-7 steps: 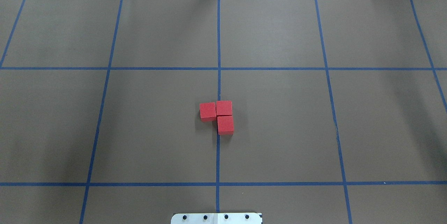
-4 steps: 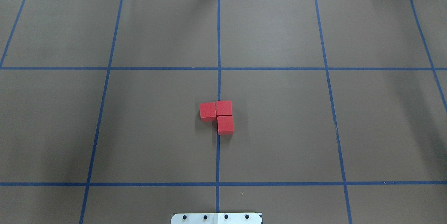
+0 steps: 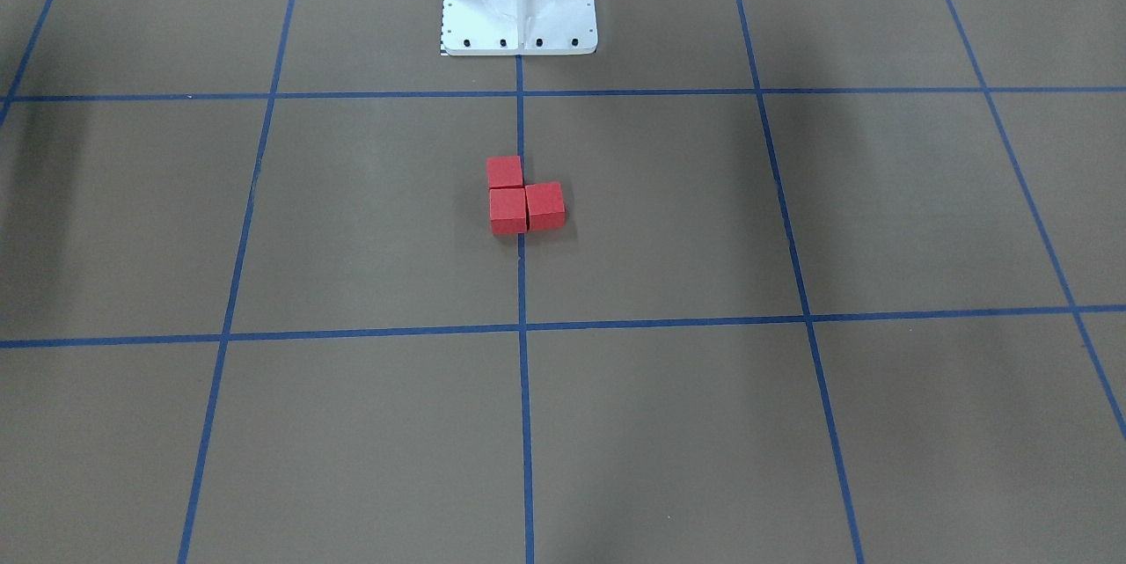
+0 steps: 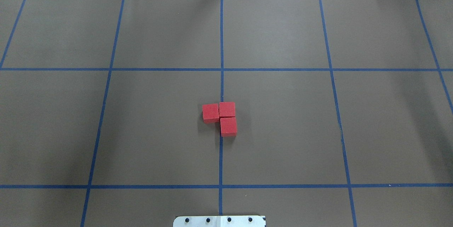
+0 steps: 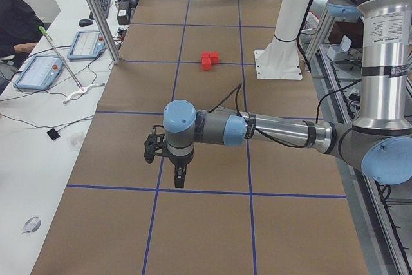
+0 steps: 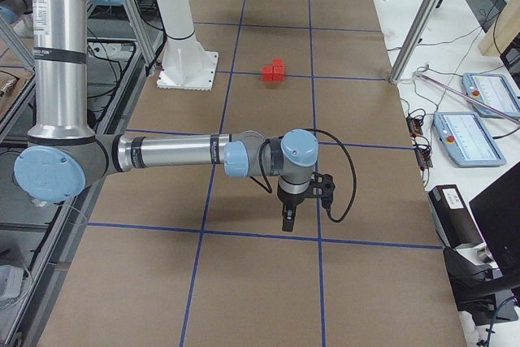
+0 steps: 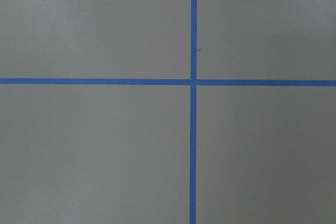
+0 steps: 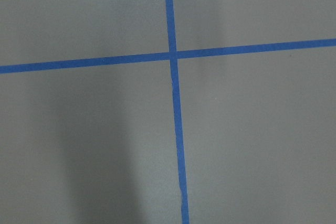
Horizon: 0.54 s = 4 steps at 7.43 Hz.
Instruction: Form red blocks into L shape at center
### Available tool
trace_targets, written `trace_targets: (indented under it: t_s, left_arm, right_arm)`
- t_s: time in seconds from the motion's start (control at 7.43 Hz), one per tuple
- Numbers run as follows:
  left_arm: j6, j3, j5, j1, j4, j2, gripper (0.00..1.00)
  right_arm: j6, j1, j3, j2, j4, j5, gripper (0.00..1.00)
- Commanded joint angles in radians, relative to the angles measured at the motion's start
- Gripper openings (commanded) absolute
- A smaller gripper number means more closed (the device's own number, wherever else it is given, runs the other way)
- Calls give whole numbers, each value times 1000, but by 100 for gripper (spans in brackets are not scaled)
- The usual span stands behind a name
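Reading left to right: my left gripper (image 5: 179,173) is outside the overhead view, hanging over a crossing of blue tape lines well apart from the work. It shows only in a side view, so I cannot tell whether its fingers are apart or together. At the center of the brown paper (image 4: 283,131), the three red blocks (image 3: 508,210) lie flat and touching in an L. The left block (image 4: 210,113) sits just left of the middle tape line (image 4: 221,43) and not quite flush with its neighbour, the corner block (image 4: 227,109) sits on the line, and the near block (image 4: 228,126) sits against the corner block's side facing the white robot base (image 4: 219,221). Further right, my right gripper (image 6: 288,219) also hangs over a tape crossing far from the blocks, and again I cannot tell its finger state. Over the last second nothing has shifted: the blocks hold the same spots, and no arm has entered the overhead view. I judge the L finished and both arms retired
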Motion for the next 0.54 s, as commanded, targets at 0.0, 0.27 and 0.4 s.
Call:
trace_targets:
  t_s: [0.0, 0.27, 0.4]
  left_arm:
    - [-1, -2, -3, 2, 2, 6, 100]
    - [4, -2, 1, 2, 3, 6, 100]
    - [4, -2, 1, 2, 6, 6, 100]
  right_arm:
    - [7, 0, -3, -1, 14, -4, 100]
    - [7, 0, -5, -6, 14, 3, 100]
    - [7, 0, -6, -6, 14, 5, 100]
